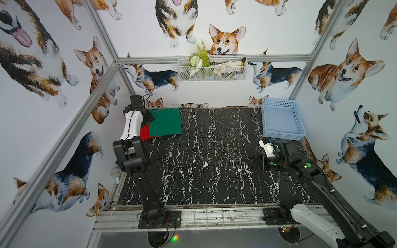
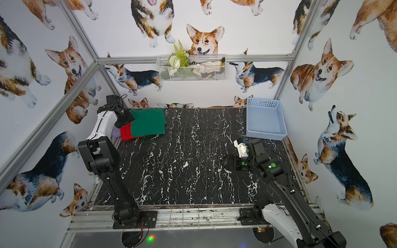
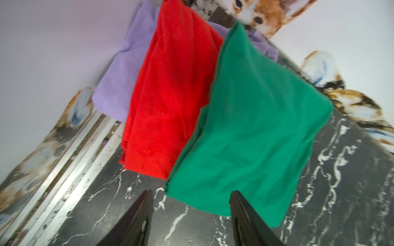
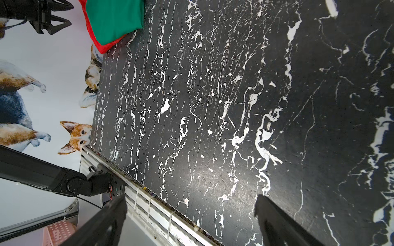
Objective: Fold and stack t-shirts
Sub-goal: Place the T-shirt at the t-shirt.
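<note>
The left fingers [image 3: 136, 217] stand moderately apart with nothing held between them. In the left wrist view the near edge of the green shirt [image 3: 255, 132] shows in the gap between their tips, but the cloth lies flat below and is not pinched. The right wrist view shows the same fingers [image 4: 55, 21] parted in the air, clear of the cloth. In a top view they hang over the far left corner of the stack.

The green shirt is folded into a rough square and lies on top of the red shirt [image 3: 170, 95], also folded, which sticks out along the green one's left side. Under the red one a lilac cloth [image 3: 119, 85] pokes out towards the side wall. The stack sits in the far left corner of the black marbled surface [image 1: 204, 161], against the back wall.

The right fingers [image 4: 102, 223] are spread wide and hold nothing. They hang over bare surface on the right side, well apart from the shirts.

Beyond them, in the far right corner, stands a pale blue basket [image 1: 279, 134]. A white wire basket [image 1: 212, 78] with a green plant hangs on the back wall.
</note>
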Controlling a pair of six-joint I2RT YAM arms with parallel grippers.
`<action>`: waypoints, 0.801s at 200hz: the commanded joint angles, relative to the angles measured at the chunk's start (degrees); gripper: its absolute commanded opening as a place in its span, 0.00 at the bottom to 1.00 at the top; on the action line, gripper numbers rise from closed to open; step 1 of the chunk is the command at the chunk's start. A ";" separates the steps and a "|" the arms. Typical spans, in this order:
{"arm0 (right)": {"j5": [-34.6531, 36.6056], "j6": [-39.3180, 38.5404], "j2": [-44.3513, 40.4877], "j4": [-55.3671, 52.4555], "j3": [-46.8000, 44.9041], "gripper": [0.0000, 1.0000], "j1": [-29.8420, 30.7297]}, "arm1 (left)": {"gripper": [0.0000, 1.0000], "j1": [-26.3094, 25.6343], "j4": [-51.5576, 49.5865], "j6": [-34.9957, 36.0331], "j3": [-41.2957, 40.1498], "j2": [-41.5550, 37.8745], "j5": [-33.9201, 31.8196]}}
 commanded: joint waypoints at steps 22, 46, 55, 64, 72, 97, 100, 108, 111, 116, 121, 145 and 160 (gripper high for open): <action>0.73 0.11 0.35 0.32 -0.05 1.00 0.07 | 0.61 0.04 0.86 -2.85 4.76 5.36 15.84; 0.95 0.07 0.75 0.41 -0.05 1.00 0.05 | 0.59 0.04 0.92 -4.31 8.27 10.48 21.91; 1.00 0.06 1.09 0.34 -0.01 1.00 0.09 | 0.58 -0.04 1.23 -4.74 9.00 11.98 22.23; 1.06 -0.02 1.23 0.15 0.05 1.00 0.05 | 0.58 -0.12 1.59 -4.77 9.63 13.43 21.12; 1.22 0.11 1.32 0.14 -0.03 1.00 0.07 | 0.58 -0.13 1.71 -4.77 10.28 14.66 19.20; 1.22 0.12 1.50 0.05 0.04 1.00 0.05 | 0.58 -0.13 -0.58 -4.16 13.97 18.48 12.25; 1.16 0.07 1.62 0.13 0.04 1.00 0.05 | 0.58 -0.09 -0.78 -4.09 14.23 18.72 11.64; 1.02 0.03 1.88 0.14 0.01 1.00 0.05 | 0.57 -0.13 -0.95 -3.90 14.13 18.81 10.00; 1.00 0.00 1.97 0.22 0.04 1.00 0.05 | 0.57 -0.13 -0.83 -3.85 13.85 18.61 9.36; 1.00 0.00 2.10 0.19 0.10 1.00 0.05 | 0.57 -0.22 -0.29 -3.76 12.96 18.17 8.41; 1.08 0.02 2.20 0.14 0.12 1.00 0.09 | 0.56 -0.17 0.71 -3.70 11.64 17.17 7.68; 2.52 0.11 1.54 -0.18 0.29 1.00 0.05 | 0.57 -0.30 8.76 -3.38 1.85 9.52 6.45; 4.94 0.57 0.45 -0.60 0.45 1.00 0.20 | 0.59 -0.40 16.07 -3.50 -6.50 1.89 7.16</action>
